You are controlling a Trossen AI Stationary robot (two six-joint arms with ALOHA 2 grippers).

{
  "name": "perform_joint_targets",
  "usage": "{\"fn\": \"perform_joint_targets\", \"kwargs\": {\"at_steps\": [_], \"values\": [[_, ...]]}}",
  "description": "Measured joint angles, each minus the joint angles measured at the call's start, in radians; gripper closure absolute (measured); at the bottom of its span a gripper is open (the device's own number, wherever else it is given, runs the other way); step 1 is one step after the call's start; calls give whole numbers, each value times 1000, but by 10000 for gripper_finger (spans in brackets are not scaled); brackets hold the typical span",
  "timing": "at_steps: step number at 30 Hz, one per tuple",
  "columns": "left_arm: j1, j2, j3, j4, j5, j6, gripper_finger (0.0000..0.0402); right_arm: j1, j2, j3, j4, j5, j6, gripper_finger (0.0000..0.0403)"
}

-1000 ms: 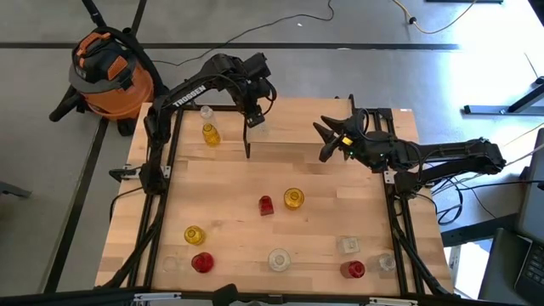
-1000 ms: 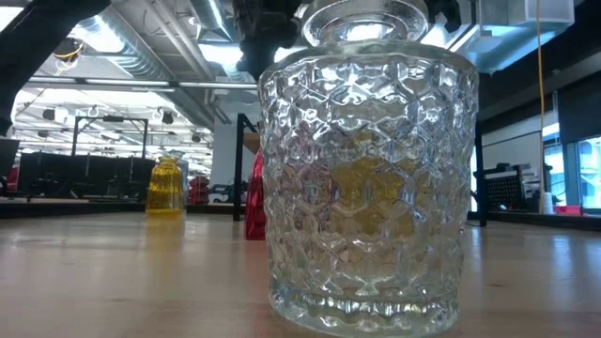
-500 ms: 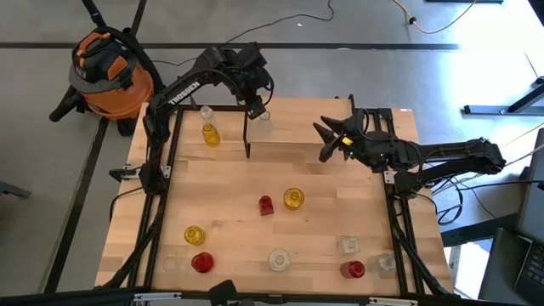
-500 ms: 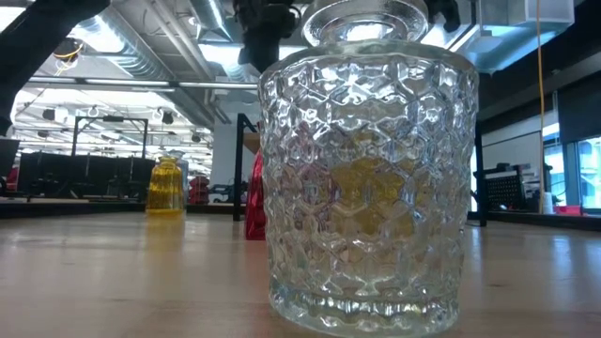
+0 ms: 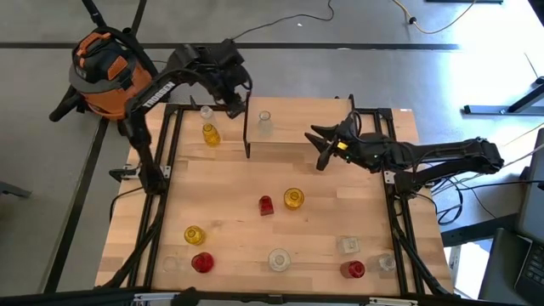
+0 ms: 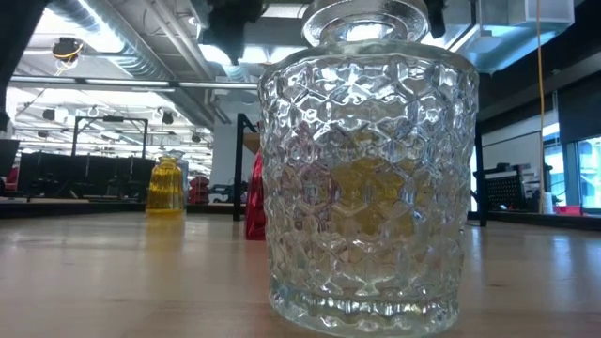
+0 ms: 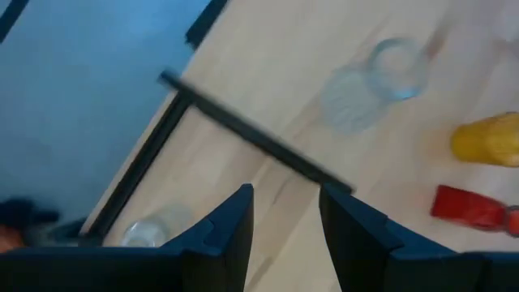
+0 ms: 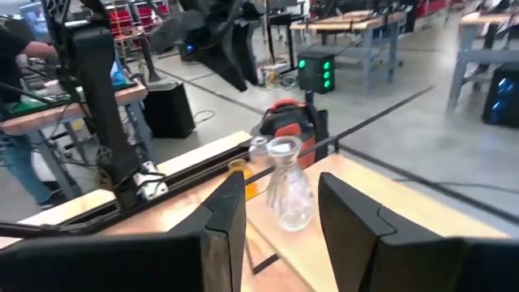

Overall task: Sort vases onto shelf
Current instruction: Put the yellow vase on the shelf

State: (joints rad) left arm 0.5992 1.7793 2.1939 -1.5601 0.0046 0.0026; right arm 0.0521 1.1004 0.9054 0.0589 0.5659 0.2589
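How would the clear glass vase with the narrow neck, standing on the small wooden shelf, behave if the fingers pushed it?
The clear glass vase is tall with a narrow neck, so a push near its top would probably tip it. Its smooth glass looks slippery and breakable, and it stands raised on the small wooden shelf.

The shelf (image 5: pixel 293 136), a small light-wood board on thin black legs, is sitting at the table's far edge, near its middle. One clear vase (image 5: pixel 264 123) is standing upright on the shelf's left end. A yellow vase (image 5: pixel 211 133) and a clear one (image 5: pixel 206 112) are standing near the table's far left corner. A red vase (image 5: pixel 266 205) and a yellow vase (image 5: pixel 294 199) are sitting mid-table. Along the near edge, yellow, red and clear vases are standing apart from one another; one of them, a clear patterned vase (image 6: pixel 368 169), is standing closest to the low camera.
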Motion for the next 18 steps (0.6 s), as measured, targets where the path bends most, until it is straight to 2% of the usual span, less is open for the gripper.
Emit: {"fn": "perform_joint_targets", "kwargs": {"at_steps": [4,7,10,14,18], "values": [[64,-87,-190,12,4,-20,266,0,17,0,0,-1,25,286],[123,-141,-368,85,5,-20,266,0,17,0,1,0,25,286],[191,-178,-517,139,49,-41,266,0,17,0,0,21,25,286],[243,-176,-663,139,82,-71,266,0,17,0,0,33,25,286],[238,-178,-783,208,107,-71,266,-2,17,0,0,34,24,286]]}}
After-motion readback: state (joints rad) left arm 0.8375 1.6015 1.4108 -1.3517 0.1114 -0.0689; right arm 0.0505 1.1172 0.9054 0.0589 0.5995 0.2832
